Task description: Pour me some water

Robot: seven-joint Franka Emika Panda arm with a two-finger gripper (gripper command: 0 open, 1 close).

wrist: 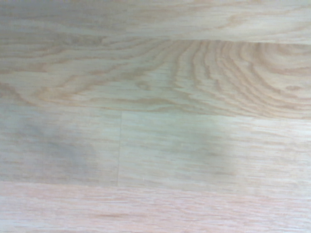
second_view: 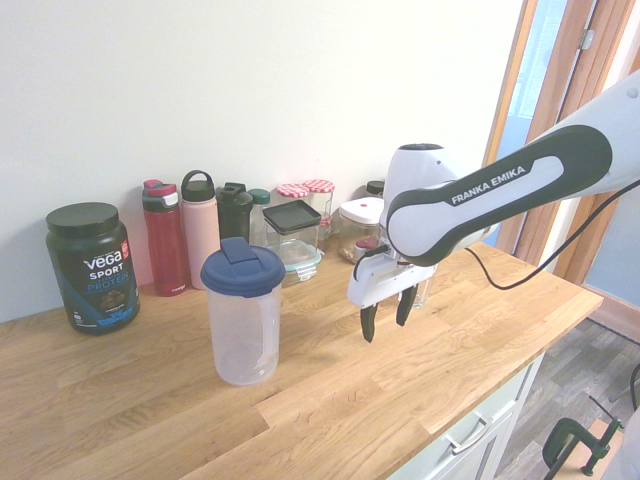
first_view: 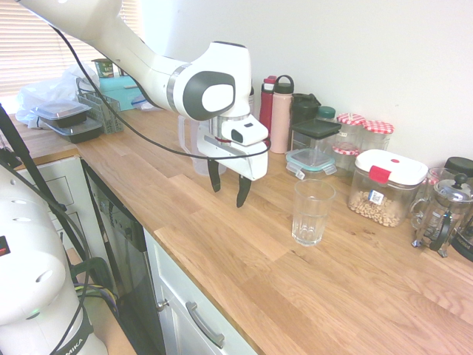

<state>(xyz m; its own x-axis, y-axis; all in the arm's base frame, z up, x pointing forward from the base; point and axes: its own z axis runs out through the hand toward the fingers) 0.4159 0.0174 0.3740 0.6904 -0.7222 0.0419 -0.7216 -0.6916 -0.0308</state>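
A: While my pincer (first_view: 229, 191) hangs over the bare wooden countertop (first_view: 222, 244), how far along do you log the pour?

B: Hardly started, by my reading. My two dark fingers (second_view: 368, 322) are spread apart with nothing between them, pointing down, clear of the wood. The wrist view shows only plank grain, no object.

A: And the water source?

B: Most likely the clear plastic shaker with the dark blue lid (second_view: 242, 310). It stands upright on the counter, lid on, near my pincer (second_view: 385, 315) but apart from it. In the first exterior view it sits mostly hidden behind my wrist. I cannot tell whether it holds water.

A: The receiving vessel?

B: A clear ribbed drinking glass (first_view: 311, 212), upright, on the other side of my pincer from the shaker. It looks empty or close to it; the picture does not settle that.

A: Remaining steps, as a judgement?

B: Grip the shaker, lift it, carry it to the glass, tilt, return. The lid may need its spout opened first. The red and pink bottles (second_view: 183, 233) along the wall are untouched.
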